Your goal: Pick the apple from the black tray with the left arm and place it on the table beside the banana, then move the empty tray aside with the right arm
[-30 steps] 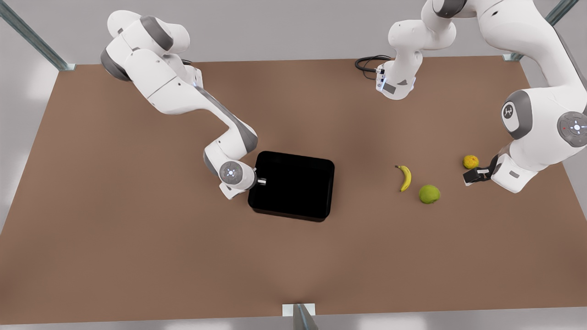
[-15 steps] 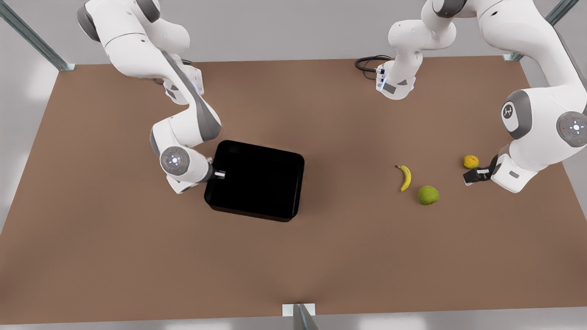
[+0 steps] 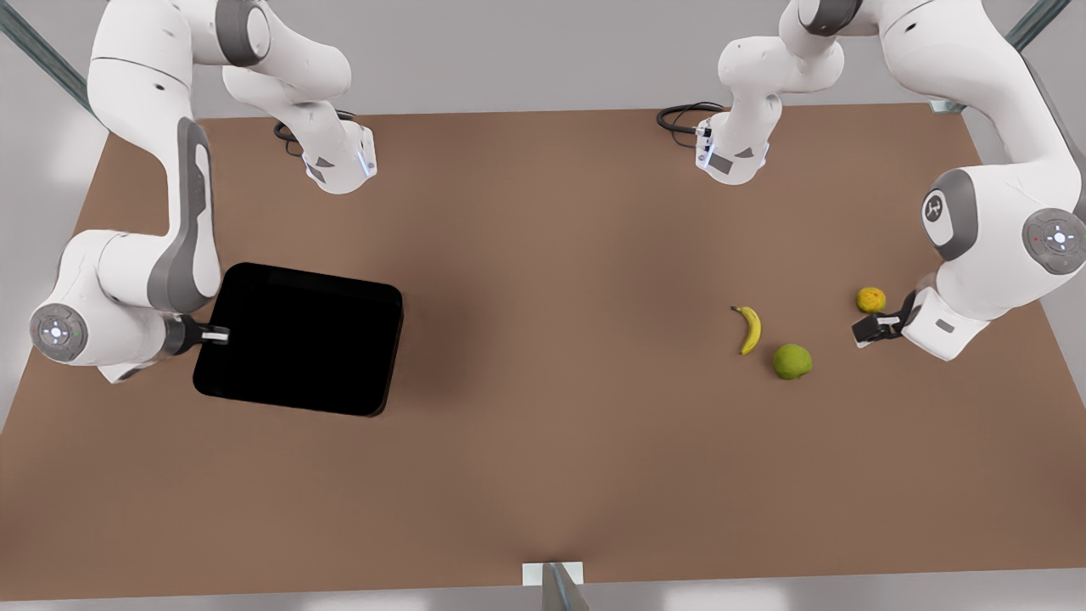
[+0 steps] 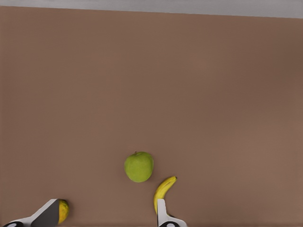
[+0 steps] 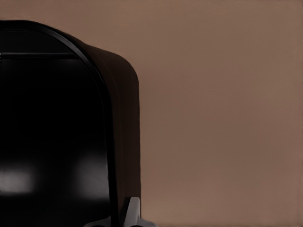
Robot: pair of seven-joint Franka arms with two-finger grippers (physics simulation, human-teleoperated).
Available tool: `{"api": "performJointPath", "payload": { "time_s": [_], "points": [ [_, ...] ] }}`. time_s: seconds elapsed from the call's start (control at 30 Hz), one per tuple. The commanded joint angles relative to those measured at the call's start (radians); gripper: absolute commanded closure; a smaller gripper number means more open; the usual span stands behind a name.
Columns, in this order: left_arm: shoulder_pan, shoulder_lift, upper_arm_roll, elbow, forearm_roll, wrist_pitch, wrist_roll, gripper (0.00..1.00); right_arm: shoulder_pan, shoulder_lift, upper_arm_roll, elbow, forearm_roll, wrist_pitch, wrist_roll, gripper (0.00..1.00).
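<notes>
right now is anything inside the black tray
No fruit: the tray looks empty, though its glossy black floor shows little detail. The right gripper grips its rim; the apple lies by the banana.

In the right wrist view the black tray [image 5: 57,142] is cut off at two picture edges, and the right gripper [image 5: 124,218] shows one finger [image 5: 132,210] at the rim; the other finger is hidden. In the left wrist view the left gripper [image 4: 106,222] is cropped to its fingertips [image 4: 47,213], which partly cover the orange-yellow fruit [image 4: 63,210]
</notes>
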Motion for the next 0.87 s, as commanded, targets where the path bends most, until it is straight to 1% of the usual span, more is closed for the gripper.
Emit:
{"api": "performJointPath", "payload": {
  "time_s": [0.0,0.03,0.07,0.2,0.3,0.33,0.4,0.43,0.5,0.53,0.6,0.63,0.67,0.7,0.73,0.77,0.83],
  "points": [
    [0.000,0.000,0.000,0.001,0.001,0.001,0.012,0.00,-0.004,0.029,-0.030,0.010,-0.007,-0.018,-0.730,0.88],
    [-0.002,0.000,0.000,0.001,0.001,0.001,0.010,0.00,-0.006,0.049,-0.042,0.021,-0.006,-0.015,-0.737,0.88],
    [0.000,0.000,0.000,0.001,0.001,0.001,0.010,0.00,-0.006,0.067,-0.042,0.021,0.000,0.037,-0.742,0.88],
    [-0.002,0.001,0.000,0.001,0.001,0.001,0.010,0.00,-0.016,0.144,-0.051,0.027,0.000,0.097,-0.741,0.87],
    [-0.002,0.001,0.000,0.001,0.001,0.001,0.012,0.00,-0.026,0.172,-0.051,0.027,0.004,0.128,-0.739,0.85],
    [-0.002,0.001,0.000,0.001,0.001,0.001,0.012,0.00,-0.026,0.173,-0.051,0.027,0.002,0.128,-0.739,0.83],
    [-0.002,0.001,0.000,0.001,0.001,0.001,0.012,0.00,-0.026,0.173,-0.051,0.027,0.002,0.128,-0.736,0.72],
    [0.000,0.000,0.000,0.001,0.001,0.001,0.012,0.00,-0.026,0.173,-0.051,0.027,0.002,0.128,-0.727,0.37],
    [0.000,0.001,0.000,0.001,0.001,0.001,0.013,0.00,-0.026,0.170,-0.051,0.028,0.004,0.128,-0.704,0.00],
    [0.000,0.001,0.000,0.001,0.001,0.001,0.013,0.00,-0.024,0.169,-0.050,0.066,0.008,0.117,-0.704,0.00],
    [0.000,0.001,0.000,0.001,0.001,-0.001,0.013,0.00,-0.023,0.104,-0.045,0.120,0.045,0.047,-0.681,0.00],
    [0.000,0.001,0.002,0.001,0.001,0.001,0.013,0.00,-0.020,0.074,-0.025,0.209,0.066,-0.056,-0.606,0.00],
    [0.001,0.001,0.002,0.002,0.001,0.001,0.013,0.00,-0.020,0.074,0.019,0.327,0.065,-0.149,-0.537,0.00],
    [0.001,0.001,0.002,0.002,0.001,0.001,0.013,0.00,-0.021,0.060,0.053,0.372,0.063,-0.183,-0.448,0.00],
    [0.001,0.001,0.002,0.002,0.001,-0.001,0.013,0.00,-0.026,0.028,0.110,0.373,0.063,-0.182,-0.348,0.00],
    [0.000,0.001,0.002,0.002,0.001,-0.001,0.013,0.00,-0.026,0.002,0.133,0.375,0.059,-0.180,-0.291,0.00],
    [0.001,0.001,0.000,0.002,0.001,-0.001,0.013,0.00,-0.023,-0.020,0.128,0.375,0.037,-0.171,-0.285,0.00]
  ]
}}
